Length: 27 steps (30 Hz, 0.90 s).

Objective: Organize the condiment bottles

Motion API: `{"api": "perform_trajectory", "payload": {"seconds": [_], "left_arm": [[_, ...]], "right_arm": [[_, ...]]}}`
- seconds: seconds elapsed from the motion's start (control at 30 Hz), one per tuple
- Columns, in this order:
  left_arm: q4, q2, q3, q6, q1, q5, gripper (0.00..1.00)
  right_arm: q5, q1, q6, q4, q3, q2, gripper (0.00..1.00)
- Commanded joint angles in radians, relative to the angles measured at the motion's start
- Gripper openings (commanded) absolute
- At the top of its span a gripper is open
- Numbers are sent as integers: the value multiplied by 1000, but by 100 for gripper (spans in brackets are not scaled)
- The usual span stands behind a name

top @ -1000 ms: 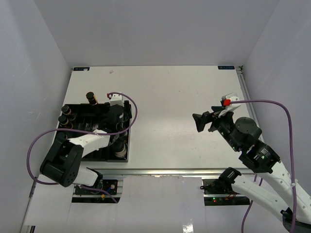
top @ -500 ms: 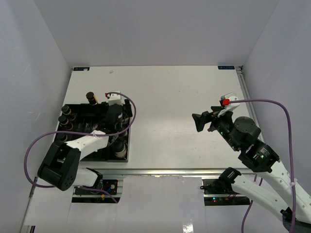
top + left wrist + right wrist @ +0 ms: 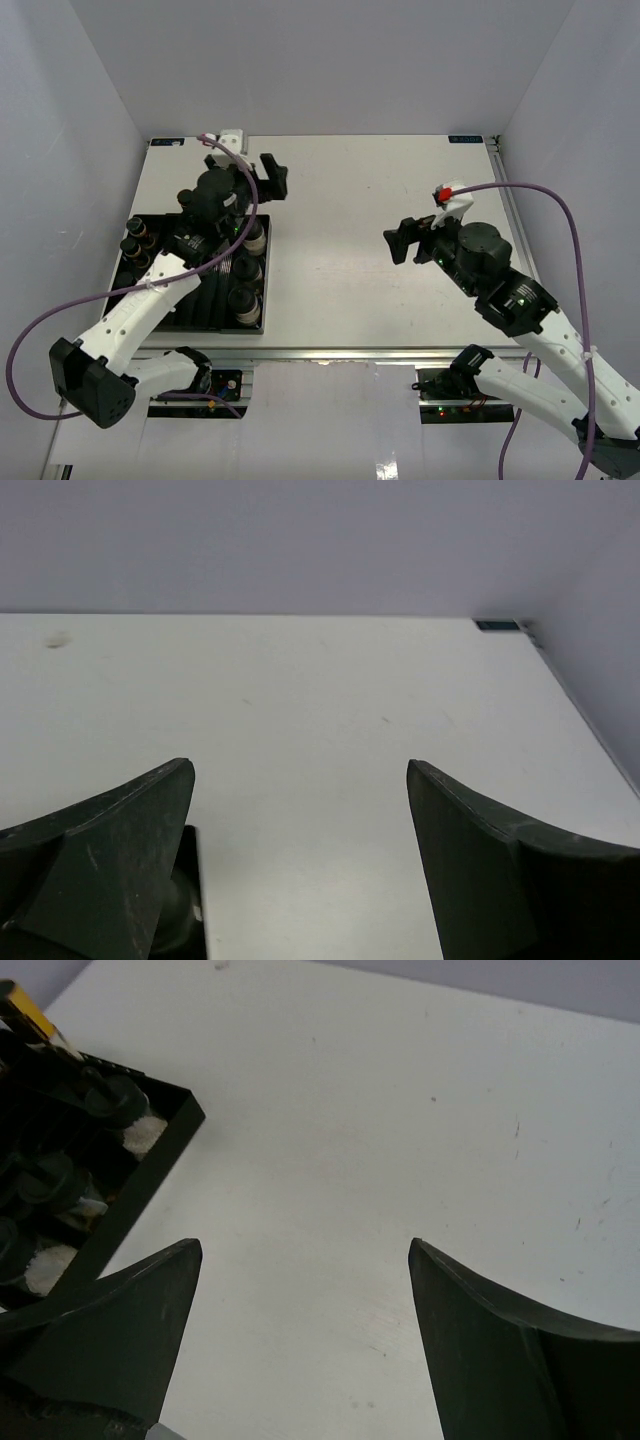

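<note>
The black slotted tray [image 3: 195, 318] sits at the table's left. Three squat bottles with pale powder [image 3: 254, 238] stand in its right column, and slim dark-capped bottles [image 3: 133, 246] in its left column. My left gripper [image 3: 274, 178] is open and empty, raised past the tray's far right corner; the left wrist view [image 3: 300, 780] shows bare table between its jaws and a bottle cap [image 3: 178, 920] at the lower left. My right gripper [image 3: 399, 240] is open and empty over the table's middle right. The right wrist view [image 3: 305, 1250] shows the squat bottles [image 3: 118, 1102] in the tray.
A yellow-filled bottle [image 3: 22, 1005] shows at the tray's far side in the right wrist view. The left arm hides part of the tray from above. Purple cables loop from both arms. Walls enclose the table at the left, back and right.
My left gripper has lifted off the tray's right column and swung toward the far edge, leaving a squat bottle standing where it was. My right gripper has shifted slightly left.
</note>
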<state>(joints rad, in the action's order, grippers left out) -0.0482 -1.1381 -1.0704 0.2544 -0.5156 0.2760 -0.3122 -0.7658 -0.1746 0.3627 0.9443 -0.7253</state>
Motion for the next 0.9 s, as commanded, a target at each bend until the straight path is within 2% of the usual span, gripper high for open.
{"api": "perform_trajectory", "payload": {"seconds": [0.0,0.13,0.2,0.33,0.57,0.87], "left_arm": [[-191,-43,-23,2,-243,-61,98],[-196,-76,6,26,-404,-11,98],[-176,-67,59,52,-496,10,98],[-182,-42,110,104,-584,64,98],[-158,45,178,137,-620,89,98],[-151,138,181,174,-619,193,98]], "right_arm": [[-5,2,-84,34,-22,-83,90],[-7,0,-180,47,-31,-87,90],[-68,2,-225,75,-39,-80,90],[-149,2,-275,127,-48,-71,90],[-151,0,-249,123,-53,-27,90],[-108,1,-201,112,-53,8,90]]}}
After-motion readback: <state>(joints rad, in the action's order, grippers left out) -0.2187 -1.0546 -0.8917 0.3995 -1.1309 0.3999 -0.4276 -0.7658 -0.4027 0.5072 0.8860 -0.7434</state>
